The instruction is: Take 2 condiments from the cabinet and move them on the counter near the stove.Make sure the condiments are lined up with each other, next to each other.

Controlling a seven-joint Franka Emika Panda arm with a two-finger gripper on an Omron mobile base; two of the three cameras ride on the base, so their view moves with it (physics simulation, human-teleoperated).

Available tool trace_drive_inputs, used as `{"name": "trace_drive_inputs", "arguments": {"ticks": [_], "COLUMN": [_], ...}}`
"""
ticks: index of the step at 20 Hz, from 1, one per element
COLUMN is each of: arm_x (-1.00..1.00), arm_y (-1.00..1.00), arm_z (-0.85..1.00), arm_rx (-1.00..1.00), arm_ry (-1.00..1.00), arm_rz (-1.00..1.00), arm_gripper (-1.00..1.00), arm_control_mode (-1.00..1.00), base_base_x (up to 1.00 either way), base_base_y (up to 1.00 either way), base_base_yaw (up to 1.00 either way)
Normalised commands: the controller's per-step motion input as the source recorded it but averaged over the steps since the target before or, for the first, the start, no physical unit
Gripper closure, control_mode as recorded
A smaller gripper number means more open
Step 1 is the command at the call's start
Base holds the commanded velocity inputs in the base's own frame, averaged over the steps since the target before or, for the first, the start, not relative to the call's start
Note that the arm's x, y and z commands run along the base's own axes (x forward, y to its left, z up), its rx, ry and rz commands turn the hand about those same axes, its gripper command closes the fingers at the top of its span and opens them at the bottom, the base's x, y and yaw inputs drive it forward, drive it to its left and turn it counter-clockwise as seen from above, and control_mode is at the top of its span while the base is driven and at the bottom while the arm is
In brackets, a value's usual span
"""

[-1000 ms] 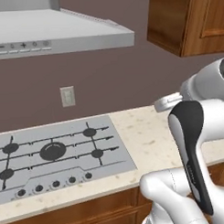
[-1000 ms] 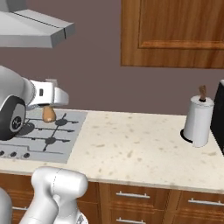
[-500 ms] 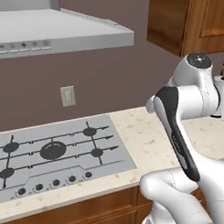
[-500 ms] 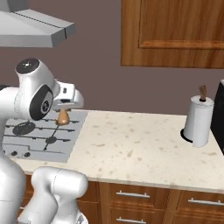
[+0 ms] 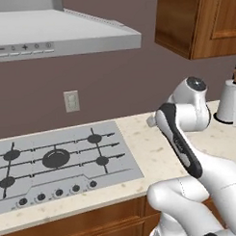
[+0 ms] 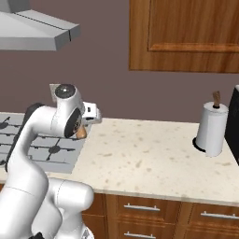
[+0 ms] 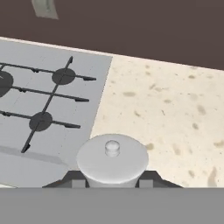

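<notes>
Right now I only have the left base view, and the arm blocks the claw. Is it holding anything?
Observer: Yes. In the hand view the claw is shut on the shaker, whose whitish top sits between the finger tips.
Operator: Over what?
Observer: In the right base view the tan-brown shaker hangs by the right edge of the stove, where the counter begins.
Operator: Cabinet door?
Observer: The right base view shows the cabinet front closed.
</notes>
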Motion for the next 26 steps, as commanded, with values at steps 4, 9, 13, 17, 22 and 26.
{"name": "trace_drive_inputs", "arguments": {"ticks": [4,9,13,17,22,26], "arm_x": [0.56,0.57,0.65,0.60,0.44,0.42], "arm_y": [-0.03,0.00,0.00,0.00,0.00,0.00], "arm_z": [-0.22,-0.17,-0.23,-0.15,-0.20,-0.25], "arm_rx": [0.17,0.11,0.07,0.06,0.01,0.00], "arm_ry": [-0.24,-0.12,0.00,0.00,0.00,0.04], "arm_rz": [0.25,0.28,0.25,0.25,0.26,0.25], "arm_gripper": [1.00,1.00,1.00,1.00,1.00,1.00], "arm_control_mode": [-1.00,-1.00,-1.00,-1.00,-1.00,-1.00], "base_base_x": [0.00,0.00,0.00,0.00,0.00,0.00], "base_base_y": [0.00,0.00,0.00,0.00,0.00,0.00], "base_base_yaw": [0.00,0.00,0.00,0.00,0.00,0.00]}}
